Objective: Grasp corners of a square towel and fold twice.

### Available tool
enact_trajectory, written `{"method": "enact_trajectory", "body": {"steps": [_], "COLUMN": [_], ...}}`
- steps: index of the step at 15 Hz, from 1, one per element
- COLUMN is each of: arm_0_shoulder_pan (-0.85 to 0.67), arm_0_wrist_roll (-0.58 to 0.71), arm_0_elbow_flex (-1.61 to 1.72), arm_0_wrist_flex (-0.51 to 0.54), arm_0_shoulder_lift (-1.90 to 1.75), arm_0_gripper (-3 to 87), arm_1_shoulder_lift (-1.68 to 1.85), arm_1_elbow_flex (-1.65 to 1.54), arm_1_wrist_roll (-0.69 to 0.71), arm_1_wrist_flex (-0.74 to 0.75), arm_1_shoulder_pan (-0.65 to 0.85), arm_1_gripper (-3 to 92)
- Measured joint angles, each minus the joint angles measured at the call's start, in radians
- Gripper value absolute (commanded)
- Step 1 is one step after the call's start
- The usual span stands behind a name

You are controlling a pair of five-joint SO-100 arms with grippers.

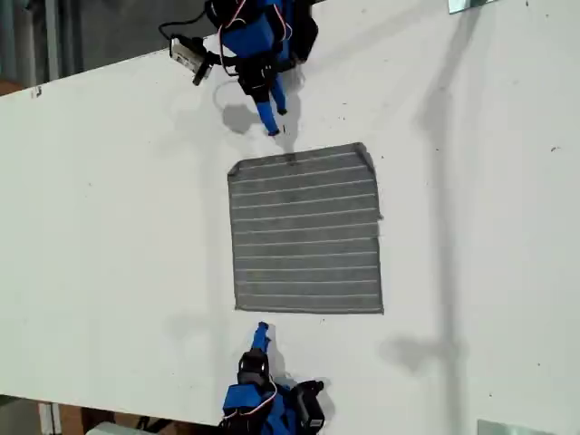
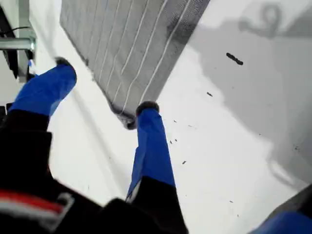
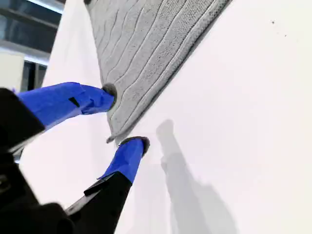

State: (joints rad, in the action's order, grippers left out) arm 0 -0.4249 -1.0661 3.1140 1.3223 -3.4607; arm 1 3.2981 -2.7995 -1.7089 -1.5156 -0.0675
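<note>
Grey towel [image 1: 305,229] (thin pale stripes, darker hem), white table [image 1: 109,227]

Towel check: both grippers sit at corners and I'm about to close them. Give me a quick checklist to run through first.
1. The towel lies flat and unfolded: ok.
2. My first gripper is open: ok.
3. A corner sits between its jaws: not yet.
4. My second gripper is open: ok.
5. The other corner sits between its jaws: not yet.
6. Both sets of jaws are low enough to pinch cloth: cannot tell.
</note>
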Motion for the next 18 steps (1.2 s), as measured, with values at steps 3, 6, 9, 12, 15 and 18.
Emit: {"method": "enact_trajectory", "body": {"steps": [3, 6, 9, 12, 15, 18], "arm_0_shoulder_pan": [-0.132, -0.15, -0.15, -0.147, -0.025, 0.031], "arm_0_wrist_roll": [-0.241, -0.304, -0.293, -0.287, -0.265, -0.284], "arm_0_elbow_flex": [-0.021, -0.023, -0.023, -0.026, -0.012, -0.069], "arm_0_wrist_flex": [0.006, 0.006, 0.006, 0.006, -0.074, -0.164], "arm_0_shoulder_lift": [0.0, 0.0, 0.0, 0.0, -0.003, 0.057], "arm_0_gripper": [21.2, 18.3, 16.4, 19.5, 23.0, 23.2], "arm_1_shoulder_lift": [0.0, 0.0, 0.0, 0.0, -0.084, -0.75], "arm_1_elbow_flex": [-0.002, -0.002, -0.002, -0.005, -0.02, 0.42], "arm_1_wrist_roll": [0.012, 0.014, 0.012, 0.052, 0.229, 0.394], "arm_1_wrist_flex": [-0.002, -0.003, -0.003, -0.003, 0.163, 0.227], "arm_1_shoulder_pan": [0.077, 0.127, 0.098, 0.083, 0.126, 0.183], "arm_1_gripper": [25.2, 21.1, 25.2, 26.5, 29.1, 31.2]}}
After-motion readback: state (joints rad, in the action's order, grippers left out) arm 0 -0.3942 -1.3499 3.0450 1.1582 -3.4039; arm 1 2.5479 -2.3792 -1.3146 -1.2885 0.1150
